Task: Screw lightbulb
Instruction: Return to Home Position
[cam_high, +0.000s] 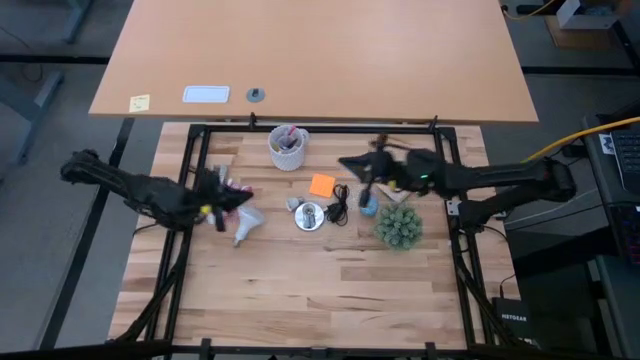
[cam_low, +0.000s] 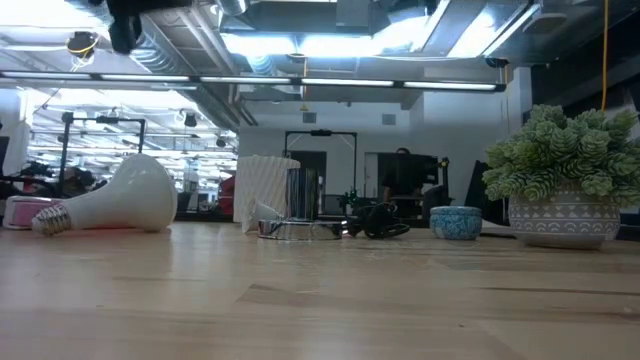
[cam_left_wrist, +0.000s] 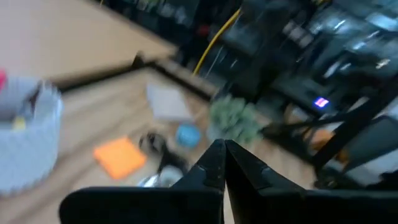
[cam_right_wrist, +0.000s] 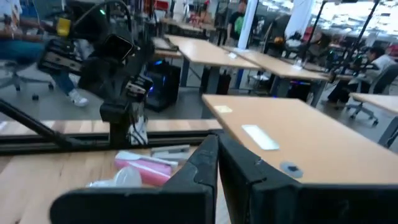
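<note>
The white lightbulb (cam_high: 246, 224) lies on its side on the wooden table, and no gripper touches it. In the low view the lightbulb (cam_low: 125, 196) has its dome to the right and its greyish base (cam_low: 50, 220) to the left. The silver socket (cam_high: 308, 216) with a black cord sits to the right of the bulb. My left gripper (cam_high: 242, 200) is shut and empty, hovering just beyond the bulb's far side; the left wrist view shows its fingers closed (cam_left_wrist: 222, 157). My right gripper (cam_high: 346, 164) is shut and empty, raised beyond the orange sticky note (cam_high: 321, 185).
A pale cup of pens (cam_high: 287, 147) stands at the far middle. A small blue bowl (cam_high: 369, 206) and a potted green plant (cam_high: 398, 226) stand right of the socket. A pink object (cam_right_wrist: 146, 165) lies near the left gripper. The table's near half is bare wood (cam_high: 320, 290).
</note>
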